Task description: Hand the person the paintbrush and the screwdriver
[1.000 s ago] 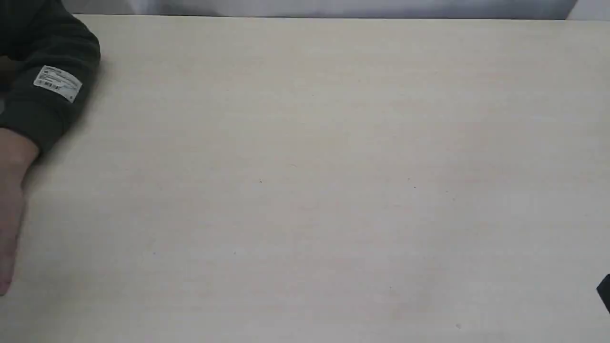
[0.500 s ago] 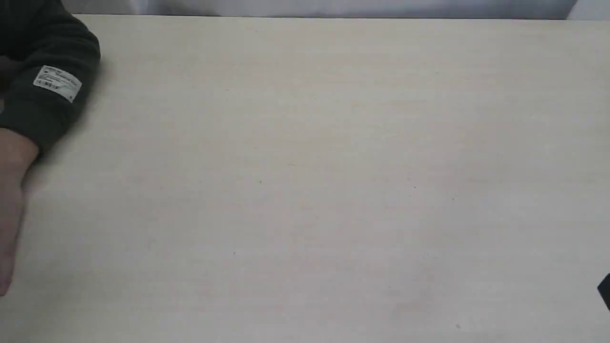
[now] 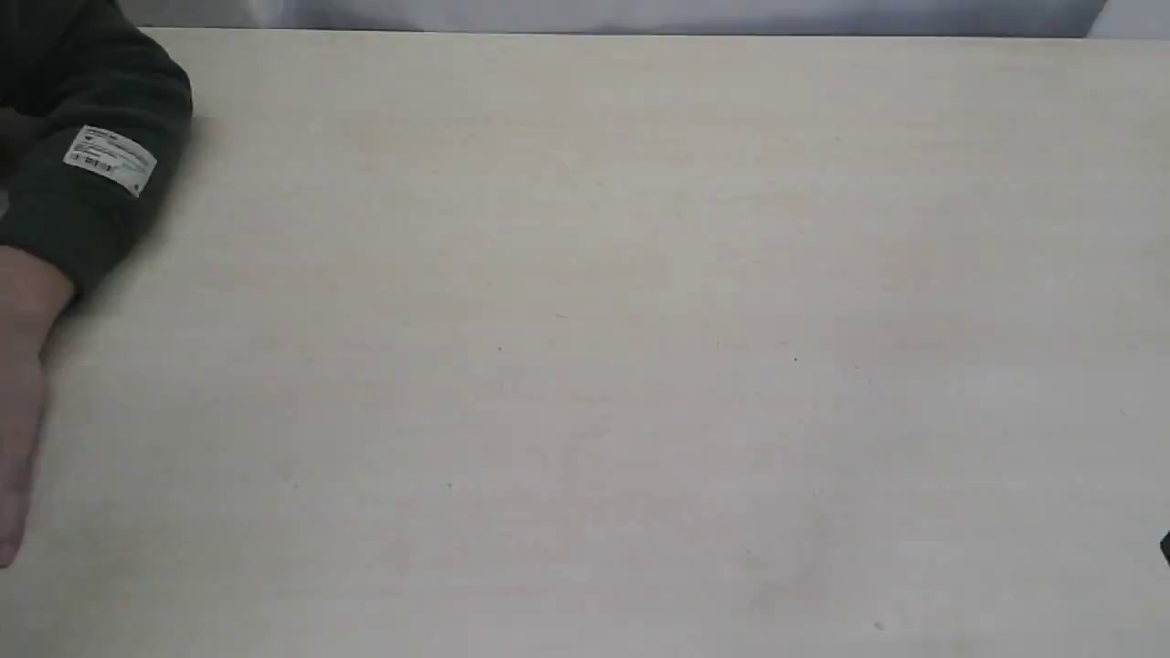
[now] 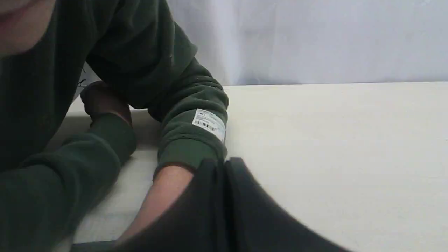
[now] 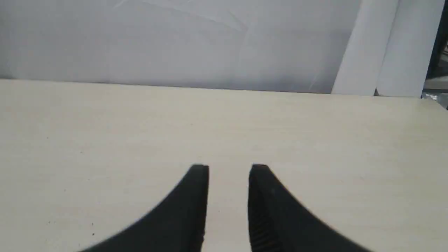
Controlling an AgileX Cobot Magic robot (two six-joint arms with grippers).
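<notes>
A: So, where are the paintbrush and screwdriver?
B: Neither shows anywhere on the bench [image 3: 640,320]. The person's hand [image 3: 18,411] rests at nine o'clock, pointing toward six, just beyond the left claw [image 4: 224,166], which is pressed together and empty. Well apart, the right claw [image 5: 229,171] gapes, empty.

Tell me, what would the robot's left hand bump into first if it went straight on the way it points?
Probably the person's forearm, near the dark green sleeve cuff. The robot's left hand points right at it, though the gap between them is hard to judge.
</notes>
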